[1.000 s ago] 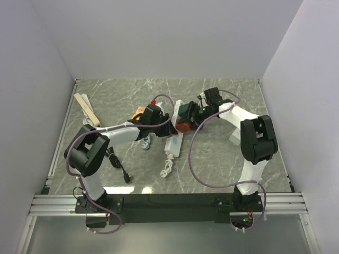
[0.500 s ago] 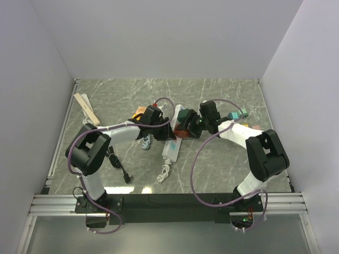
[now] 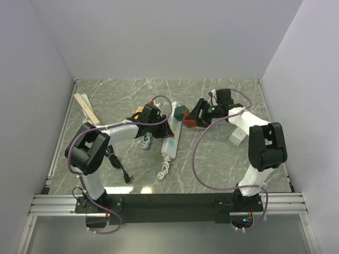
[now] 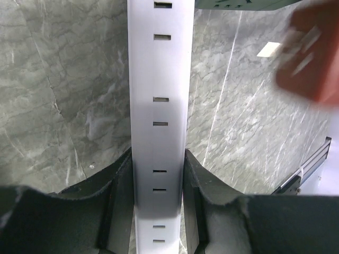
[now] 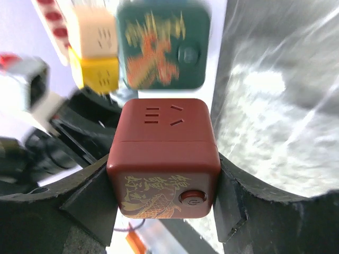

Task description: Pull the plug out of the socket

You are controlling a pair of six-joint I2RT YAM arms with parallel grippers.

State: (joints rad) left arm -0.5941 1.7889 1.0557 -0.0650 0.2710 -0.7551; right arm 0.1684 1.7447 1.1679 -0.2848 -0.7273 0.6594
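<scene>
A white power strip (image 3: 170, 138) lies at the table's middle. My left gripper (image 3: 160, 126) is shut on it; in the left wrist view the strip (image 4: 160, 106) runs between my left gripper (image 4: 159, 177), both fingers pressed to its sides. My right gripper (image 3: 198, 116) is shut on a red cube plug (image 3: 190, 123), held just right of the strip and apart from it. In the right wrist view the red cube (image 5: 163, 153) fills my right gripper (image 5: 163, 182). A green cube plug (image 3: 183, 112) sits on the strip's far end, and shows in the right wrist view (image 5: 161, 45).
A yellow-orange cube (image 3: 139, 111) sits behind my left gripper. A wooden block (image 3: 86, 108) lies far left. A black cable with plug (image 3: 121, 169) lies near left. The strip's coiled white cord (image 3: 165, 170) trails toward the front. A white adapter (image 3: 238, 136) lies right.
My right gripper has moved right and back with the red cube, which now stands apart from the strip. My left gripper still holds the strip, which has shifted slightly.
</scene>
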